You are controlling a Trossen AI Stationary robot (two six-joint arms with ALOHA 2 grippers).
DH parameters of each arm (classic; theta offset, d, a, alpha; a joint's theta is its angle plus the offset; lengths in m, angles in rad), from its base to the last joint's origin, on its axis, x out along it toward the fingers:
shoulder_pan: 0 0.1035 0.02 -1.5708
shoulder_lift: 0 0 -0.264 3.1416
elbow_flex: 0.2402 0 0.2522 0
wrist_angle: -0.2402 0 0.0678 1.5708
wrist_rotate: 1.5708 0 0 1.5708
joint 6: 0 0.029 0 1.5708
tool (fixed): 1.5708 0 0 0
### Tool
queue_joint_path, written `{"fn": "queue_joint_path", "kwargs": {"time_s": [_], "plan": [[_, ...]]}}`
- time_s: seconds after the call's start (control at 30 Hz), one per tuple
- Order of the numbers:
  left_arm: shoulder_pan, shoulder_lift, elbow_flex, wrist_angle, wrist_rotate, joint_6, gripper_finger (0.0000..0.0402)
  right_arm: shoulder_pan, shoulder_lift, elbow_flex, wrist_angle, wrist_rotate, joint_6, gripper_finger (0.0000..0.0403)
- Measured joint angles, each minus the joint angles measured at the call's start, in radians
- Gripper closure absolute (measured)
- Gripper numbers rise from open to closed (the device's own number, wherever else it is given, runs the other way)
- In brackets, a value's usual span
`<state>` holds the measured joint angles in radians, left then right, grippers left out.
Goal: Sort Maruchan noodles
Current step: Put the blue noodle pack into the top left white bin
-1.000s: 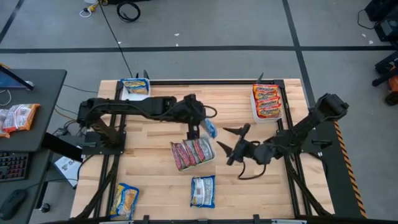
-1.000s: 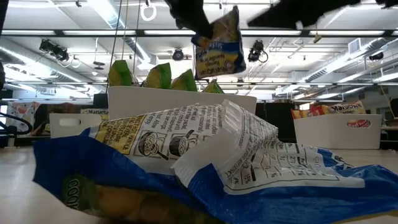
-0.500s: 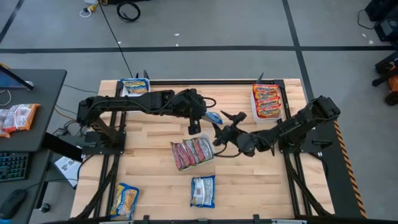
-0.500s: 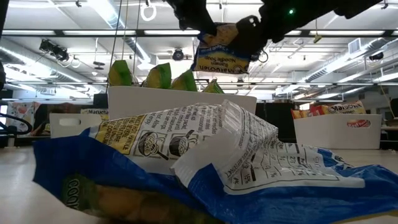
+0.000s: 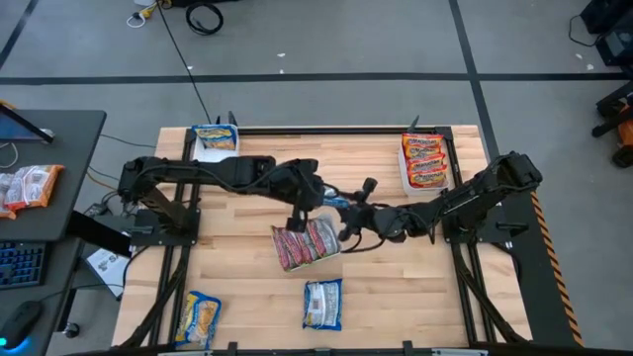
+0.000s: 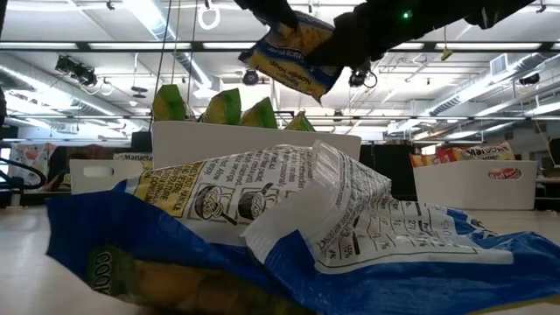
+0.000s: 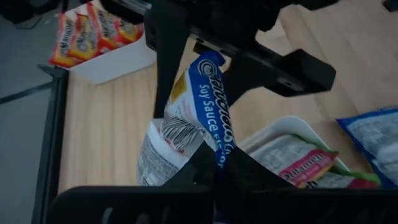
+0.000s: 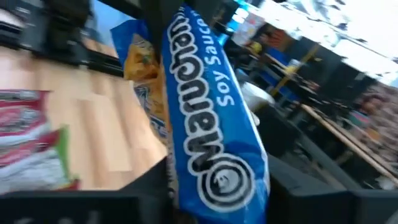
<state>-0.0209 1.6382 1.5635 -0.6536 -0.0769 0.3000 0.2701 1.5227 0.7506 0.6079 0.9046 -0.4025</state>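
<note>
A blue-white soy-sauce packet [image 5: 334, 203] hangs in the air between my two grippers, above the far edge of the middle tray. It also shows in the low view [image 6: 293, 57], tilted. My left gripper [image 5: 305, 205] is shut on it. My right gripper [image 5: 354, 211] is open, its fingers standing on either side of the packet's other end [image 8: 211, 124]. I cannot tell whether they touch it. Red-pink packets [image 5: 305, 242] lie in the middle tray. My left gripper pinches one end of the blue-white packet [image 7: 214, 155] between its two fingers, coming slantwise down from the table's left. The packet is lifted clear and reaches away from the fingers toward my right gripper, bent a little in the middle.
A white tray with blue packets [image 5: 215, 138] stands at the far left. A white tray with orange packets [image 5: 425, 160] stands at the far right. Two loose packets [image 5: 198, 316] [image 5: 323, 304] lie near the front edge. One of them fills the low view's foreground [image 6: 289, 219].
My right gripper has gone toward the table's left, to the held packet, and its open fingers now stand around the packet's free end. My left gripper has turned the packet from hanging nearly upright to slanting.
</note>
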Motion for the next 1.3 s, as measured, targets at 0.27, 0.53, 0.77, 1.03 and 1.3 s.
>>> {"fn": "queue_joint_path", "kwargs": {"time_s": [0.27,0.53,0.77,1.03,1.3], "plan": [[0.004,-0.091,0.000,-0.200,0.006,-0.078,0.0318,-0.002,-0.005,0.000,-0.044,-0.034,0.019,0.0351],[0.005,-0.359,-0.143,-0.206,-0.030,-0.217,0.0212,-0.015,-0.079,0.000,-0.004,-0.072,0.176,0.0351],[-0.017,-0.659,-0.770,0.543,-0.029,-0.178,0.0198,-0.001,-0.104,0.000,0.182,-0.386,0.187,0.0350],[-0.049,-0.555,-1.255,1.624,0.050,-0.056,0.0156,-0.001,-0.051,0.000,0.352,-0.565,0.248,0.0350],[-0.049,-0.311,-1.144,1.805,0.089,-0.024,0.0091,-0.006,0.029,0.000,0.454,-0.566,0.252,0.0350]]}}
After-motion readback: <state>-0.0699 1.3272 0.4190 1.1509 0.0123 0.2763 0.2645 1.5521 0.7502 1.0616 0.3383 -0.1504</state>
